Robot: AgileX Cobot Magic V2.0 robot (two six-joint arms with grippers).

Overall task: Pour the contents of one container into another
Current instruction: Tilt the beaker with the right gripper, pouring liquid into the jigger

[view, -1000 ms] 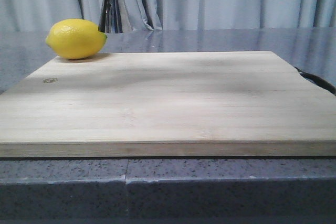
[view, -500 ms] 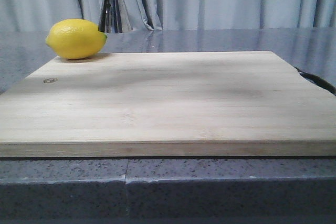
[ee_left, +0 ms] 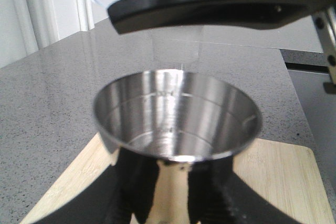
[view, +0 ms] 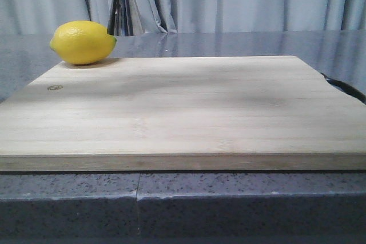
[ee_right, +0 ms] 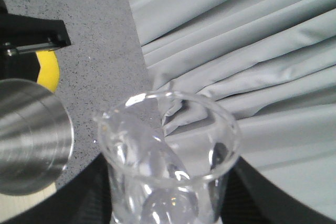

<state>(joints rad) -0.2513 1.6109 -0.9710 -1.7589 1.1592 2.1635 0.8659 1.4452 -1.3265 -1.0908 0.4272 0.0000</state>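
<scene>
1. Nothing shifted in the front view since a second ago: lemon (view: 83, 42) at 10 o'clock on the cutting board (view: 183, 112), jigger (view: 120, 11) just beside it.
2. Left tool (ee_left: 173, 192) pinching the steel jigger (ee_left: 177, 116) at its waist, cup mouth upward, held above the board's edge and the grey worktop (ee_left: 47, 98).
3. Right tool (ee_right: 163, 203) clamped around the glass beaker (ee_right: 165, 150), tilted, pouring lip toward the jigger (ee_right: 29, 135), just beside and above its rim.
</scene>
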